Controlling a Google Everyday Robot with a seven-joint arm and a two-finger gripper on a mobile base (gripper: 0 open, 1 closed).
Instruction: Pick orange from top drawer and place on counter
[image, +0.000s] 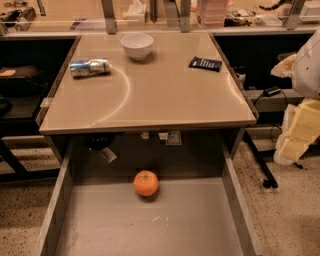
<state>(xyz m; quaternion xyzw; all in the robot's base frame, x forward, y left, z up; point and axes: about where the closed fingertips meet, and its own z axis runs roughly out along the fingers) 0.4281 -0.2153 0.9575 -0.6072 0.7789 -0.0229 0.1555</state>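
Note:
The orange (146, 183) lies on the grey bottom of the open top drawer (200, 225), near its back and a little left of centre. The drawer is pulled out below the front edge of the beige counter (165, 95). My gripper (298, 134) shows as a pale yellow and white shape at the right edge of the view. It hangs beside the counter's right front corner, well right of the orange and apart from it. It holds nothing that I can see.
On the counter stand a white bowl (137, 46) at the back, a crushed can (89, 67) lying at the left and a dark flat packet (205, 63) at the right. A cluttered bench with metal uprights (107, 15) runs behind. Black table legs (260, 160) stand on the speckled floor at the right.

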